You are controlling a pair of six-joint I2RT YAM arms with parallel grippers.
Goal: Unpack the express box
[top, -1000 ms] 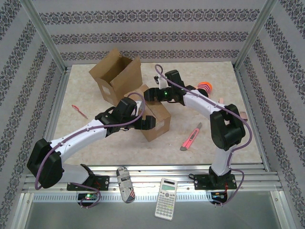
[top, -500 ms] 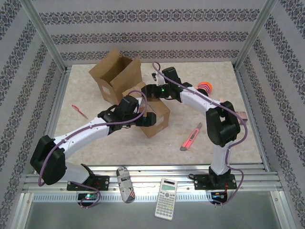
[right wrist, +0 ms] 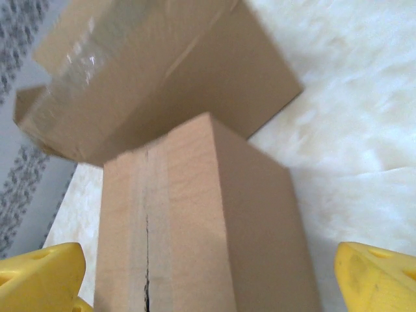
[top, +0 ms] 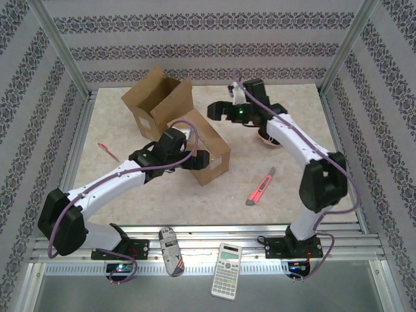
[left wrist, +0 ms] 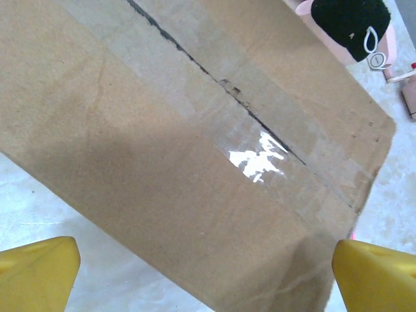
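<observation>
Withdrawn from the box — stiff, probably light, best taken at an edge — the right gripper is opened wide, empty, likewise the left gripper above it.

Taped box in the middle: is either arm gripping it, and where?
Nothing is held. The left gripper is open above the taped box; the right gripper is open, clear of it.

You're seeing the taped box running off the left wrist view's top and left edges, the left hand covering its near end, the right arm hiding most of a pink thing, the open box blurring in the right wrist view.
</observation>
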